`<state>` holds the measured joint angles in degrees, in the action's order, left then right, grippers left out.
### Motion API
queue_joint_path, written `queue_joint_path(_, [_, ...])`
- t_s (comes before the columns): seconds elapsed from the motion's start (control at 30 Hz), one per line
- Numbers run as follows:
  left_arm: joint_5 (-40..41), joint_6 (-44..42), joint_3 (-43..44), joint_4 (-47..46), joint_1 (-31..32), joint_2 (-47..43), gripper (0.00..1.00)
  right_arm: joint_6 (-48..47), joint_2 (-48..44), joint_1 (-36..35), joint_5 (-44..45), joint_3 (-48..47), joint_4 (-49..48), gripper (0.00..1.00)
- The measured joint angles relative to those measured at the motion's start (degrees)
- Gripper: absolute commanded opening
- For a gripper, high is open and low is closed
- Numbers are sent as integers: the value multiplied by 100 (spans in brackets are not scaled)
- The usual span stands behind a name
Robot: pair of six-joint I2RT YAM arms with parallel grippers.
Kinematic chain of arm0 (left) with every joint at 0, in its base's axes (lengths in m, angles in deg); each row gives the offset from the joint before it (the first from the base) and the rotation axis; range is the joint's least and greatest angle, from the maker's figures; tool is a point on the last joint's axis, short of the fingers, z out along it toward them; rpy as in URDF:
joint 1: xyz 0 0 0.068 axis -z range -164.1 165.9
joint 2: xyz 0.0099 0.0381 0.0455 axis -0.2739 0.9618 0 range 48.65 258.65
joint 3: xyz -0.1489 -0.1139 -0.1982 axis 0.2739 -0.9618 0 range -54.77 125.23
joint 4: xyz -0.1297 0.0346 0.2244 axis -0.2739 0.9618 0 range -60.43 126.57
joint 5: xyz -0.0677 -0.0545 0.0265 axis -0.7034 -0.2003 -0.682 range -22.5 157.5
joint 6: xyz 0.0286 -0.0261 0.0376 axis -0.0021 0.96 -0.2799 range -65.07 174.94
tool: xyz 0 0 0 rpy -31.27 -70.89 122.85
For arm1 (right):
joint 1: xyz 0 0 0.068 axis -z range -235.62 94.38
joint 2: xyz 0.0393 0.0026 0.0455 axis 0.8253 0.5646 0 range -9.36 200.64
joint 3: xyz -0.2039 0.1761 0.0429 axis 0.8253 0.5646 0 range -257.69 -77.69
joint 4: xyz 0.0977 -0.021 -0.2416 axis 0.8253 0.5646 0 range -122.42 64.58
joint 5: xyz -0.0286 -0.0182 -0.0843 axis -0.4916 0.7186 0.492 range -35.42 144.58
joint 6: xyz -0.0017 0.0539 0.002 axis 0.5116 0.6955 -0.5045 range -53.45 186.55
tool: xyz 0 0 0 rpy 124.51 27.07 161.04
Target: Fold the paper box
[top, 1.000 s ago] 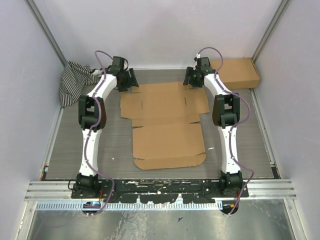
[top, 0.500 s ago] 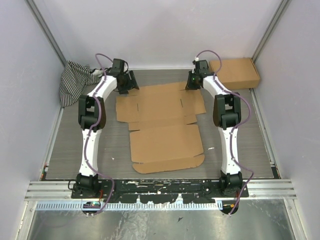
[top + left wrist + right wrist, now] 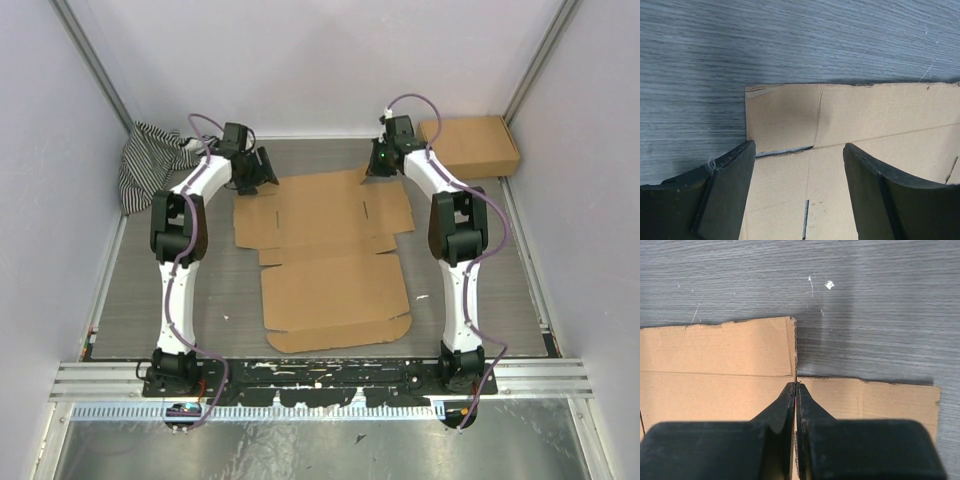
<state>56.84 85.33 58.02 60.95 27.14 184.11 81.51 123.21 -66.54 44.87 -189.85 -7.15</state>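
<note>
The paper box [image 3: 330,255] lies flat and unfolded in the middle of the table [image 3: 150,280]. It looks light and stiff and should bend only along its scored creases. It will likely slide on the smooth top, so the outer flap edges seem the best hold. At its 11 o'clock corner the left gripper [image 3: 799,150] straddles a flap, fingers apart. At 1 o'clock the right gripper [image 3: 796,386] has its fingers pressed together, tips at a slit. A ready-made box [image 3: 470,145] sits at 1 o'clock and a striped cloth [image 3: 150,160] at 10.
</note>
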Motion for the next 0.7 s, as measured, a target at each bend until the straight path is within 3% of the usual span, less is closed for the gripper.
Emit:
queue_joint_path(0.37, [26,37,79,514,0,-31,82,-85,-2,-251,645,22,48,3])
queue_joint_path(0.7, [531,-28,210,1029,0,-42,82,-107,-22,-328,925,63,76,3])
